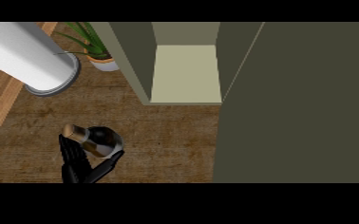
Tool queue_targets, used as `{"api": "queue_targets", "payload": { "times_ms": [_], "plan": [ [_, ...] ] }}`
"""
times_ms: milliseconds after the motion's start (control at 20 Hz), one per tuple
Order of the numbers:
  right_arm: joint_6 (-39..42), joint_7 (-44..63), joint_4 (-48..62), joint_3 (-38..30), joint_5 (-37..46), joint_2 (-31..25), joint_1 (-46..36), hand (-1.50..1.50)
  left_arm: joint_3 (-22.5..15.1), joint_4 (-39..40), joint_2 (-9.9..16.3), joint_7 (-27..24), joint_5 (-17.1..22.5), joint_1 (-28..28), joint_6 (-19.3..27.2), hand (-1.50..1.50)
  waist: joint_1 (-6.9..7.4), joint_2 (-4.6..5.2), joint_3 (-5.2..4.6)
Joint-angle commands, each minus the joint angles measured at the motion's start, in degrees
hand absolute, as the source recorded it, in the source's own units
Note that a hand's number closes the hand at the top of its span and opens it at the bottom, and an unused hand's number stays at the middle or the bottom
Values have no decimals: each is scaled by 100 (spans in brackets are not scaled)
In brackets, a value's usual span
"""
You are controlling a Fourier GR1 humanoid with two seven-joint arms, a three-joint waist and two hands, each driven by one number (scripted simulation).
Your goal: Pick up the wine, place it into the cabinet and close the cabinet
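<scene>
The wine bottle [98, 141], dark with a tan cork end and a pale label band, lies on the wooden counter at the lower left, its neck pointing up-left. My left hand [76, 165] comes in from the lower edge and curls round the bottle's base, fingers on its left side and thumb on its right. The cabinet [186, 73] stands open at the top middle, showing a pale, bare shelf. Its dark door [288, 104] swings out and fills the right side. My right hand does not show.
A large white cylinder [35, 59] with a grey rim lies at the upper left. A green plant in a white pot [103, 61] stands beside the cabinet's left wall. Brown counter [168, 137] stretches between bottle and cabinet.
</scene>
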Motion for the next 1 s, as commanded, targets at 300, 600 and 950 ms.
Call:
{"api": "queue_targets", "payload": {
  "times_ms": [300,600,950],
  "plan": [
    [-153,228,-70,86,27,84,-193,-150,153,897,69,-408,89,-297,-703,150,3,2,0],
    [21,-340,67,299,290,196,342,-150,73,708,74,-291,-20,-336,-514,150,-12,-3,3],
    [-73,-40,83,54,134,45,-138,-150,-847,783,670,203,-657,-73,-1860,150,-18,7,-2]
  ]
}}
